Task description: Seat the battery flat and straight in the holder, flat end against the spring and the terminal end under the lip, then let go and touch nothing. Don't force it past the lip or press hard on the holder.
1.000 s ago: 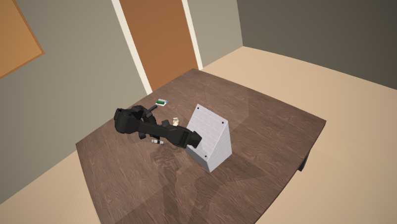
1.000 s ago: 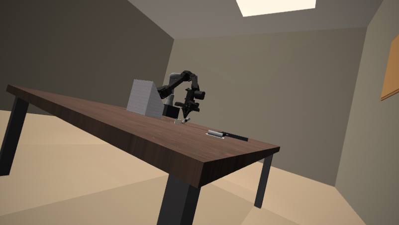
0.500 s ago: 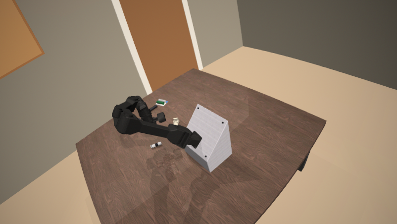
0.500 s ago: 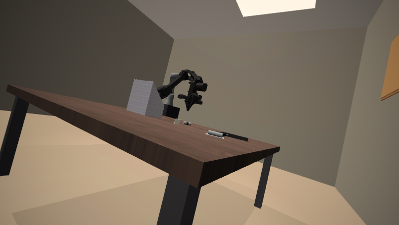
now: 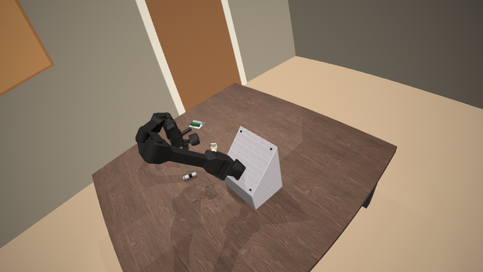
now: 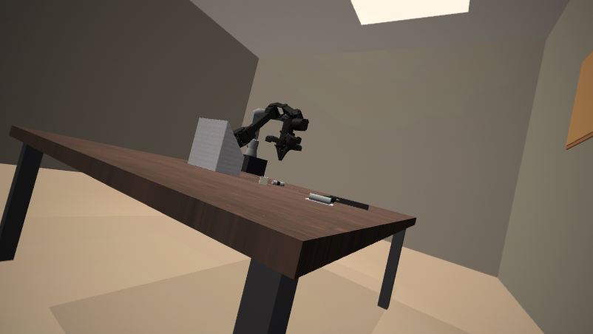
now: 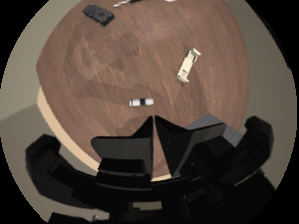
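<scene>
The battery (image 5: 190, 176) (image 6: 277, 182) (image 7: 142, 102), white with a dark band, lies on its side on the table. The cream holder (image 5: 213, 147) (image 6: 263, 180) (image 7: 187, 66) stands on the table apart from the battery, and no battery is in it. In the wrist view the holder is up and to the right of the battery. My gripper (image 6: 281, 159) (image 7: 152, 118) is shut with nothing between its fingertips. It hangs in the air above the table, touching neither battery nor holder. In the top view its fingertips are hard to make out.
A grey-white wedge block (image 5: 254, 157) (image 6: 213, 145) carries the arm's base. A white tray with a green and a white cylinder (image 5: 195, 124) lies near the far edge, shown also in the exterior view (image 6: 320, 198). A black box (image 7: 99, 14) lies at the upper left of the wrist view.
</scene>
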`<state>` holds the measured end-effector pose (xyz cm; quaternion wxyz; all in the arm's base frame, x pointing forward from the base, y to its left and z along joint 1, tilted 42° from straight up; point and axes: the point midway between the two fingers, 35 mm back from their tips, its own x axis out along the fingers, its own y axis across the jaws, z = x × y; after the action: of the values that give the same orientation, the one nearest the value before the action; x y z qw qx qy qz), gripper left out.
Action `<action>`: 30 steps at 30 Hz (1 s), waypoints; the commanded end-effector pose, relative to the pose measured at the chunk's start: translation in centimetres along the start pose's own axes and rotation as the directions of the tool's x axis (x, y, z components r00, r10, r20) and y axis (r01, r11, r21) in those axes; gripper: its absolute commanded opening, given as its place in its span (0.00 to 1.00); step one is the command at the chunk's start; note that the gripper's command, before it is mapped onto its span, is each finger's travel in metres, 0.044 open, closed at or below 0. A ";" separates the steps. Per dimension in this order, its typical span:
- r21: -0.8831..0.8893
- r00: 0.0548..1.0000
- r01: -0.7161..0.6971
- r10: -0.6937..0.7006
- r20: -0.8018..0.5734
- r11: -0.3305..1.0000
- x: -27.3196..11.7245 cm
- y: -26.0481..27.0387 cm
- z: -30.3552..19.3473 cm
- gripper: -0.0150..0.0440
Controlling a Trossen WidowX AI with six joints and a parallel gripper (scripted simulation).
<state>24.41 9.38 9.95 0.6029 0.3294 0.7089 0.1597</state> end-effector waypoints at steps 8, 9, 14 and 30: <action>-0.855 1.000 0.003 -0.003 0.002 0.518 4.5 1.4 0.1 0.63; -0.913 1.000 0.002 -0.001 0.001 0.409 5.0 1.6 0.1 0.63; -1.000 1.000 -0.001 0.005 -0.001 -0.006 6.8 2.3 -0.2 0.63; -1.000 1.000 -0.001 0.004 -0.001 -0.006 7.6 2.3 -0.1 0.63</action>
<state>24.69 15.82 6.41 0.6635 -0.1965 0.3792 0.6143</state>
